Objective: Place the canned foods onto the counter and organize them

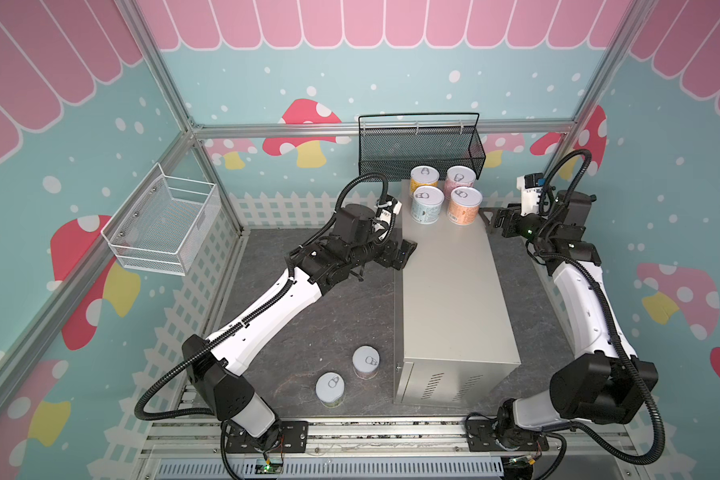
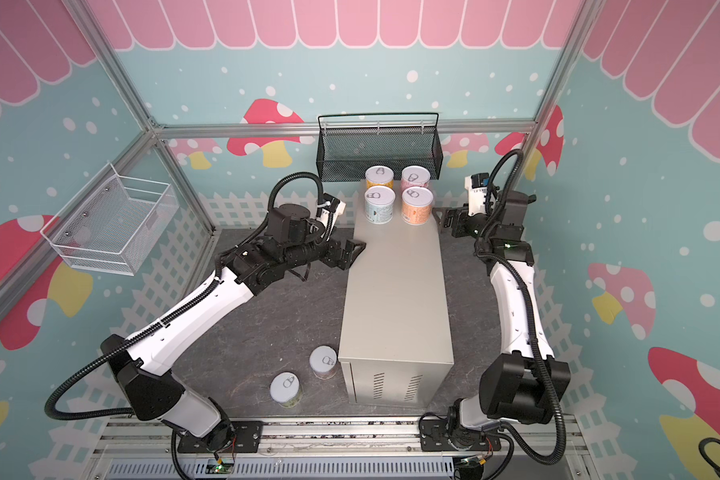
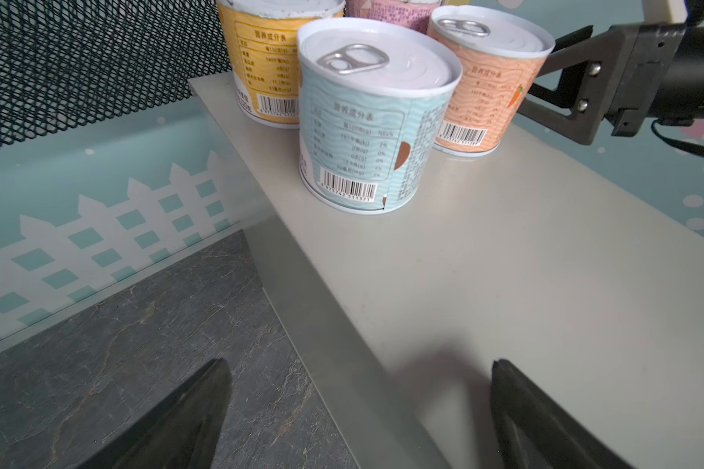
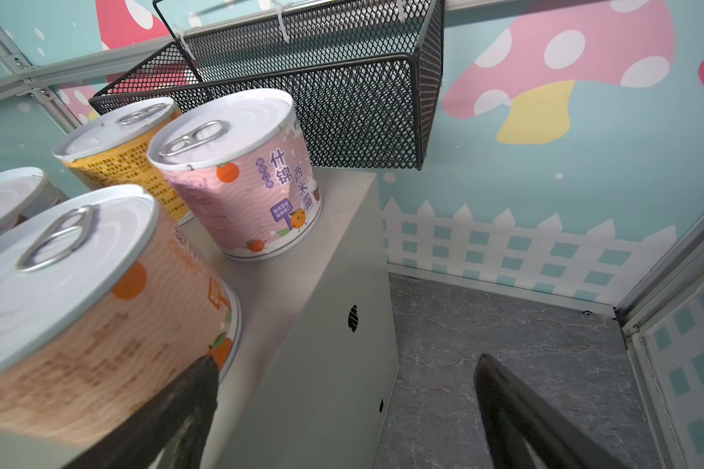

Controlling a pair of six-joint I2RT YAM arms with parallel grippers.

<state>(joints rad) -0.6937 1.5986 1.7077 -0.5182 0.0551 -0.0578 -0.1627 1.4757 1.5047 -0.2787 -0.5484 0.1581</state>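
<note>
Left claw (image 1: 408,249) and right claw (image 1: 488,222) gape empty. The right sits just beside the orange can (image 1: 465,205) at the table's (image 1: 449,291) far end: swing carelessly and you'll topple it. Two cans (image 1: 365,362) wait below, off its near left corner.

The light blue can (image 3: 379,117) carries a framed table headed 营养成分表, with 每100克(g) and NRV% in the row under it; the digits below its barcode begin 6975742. The yellow can (image 3: 261,69), right behind the light blue can, shows the same heading 营养成分表 over a barcode. The orange can (image 3: 488,81) beside it shows it too, faintly. The pink can (image 4: 240,182), diagonally behind the light blue can, reads 什锦西米露 in purple; its small sign is too fine to read.
</note>
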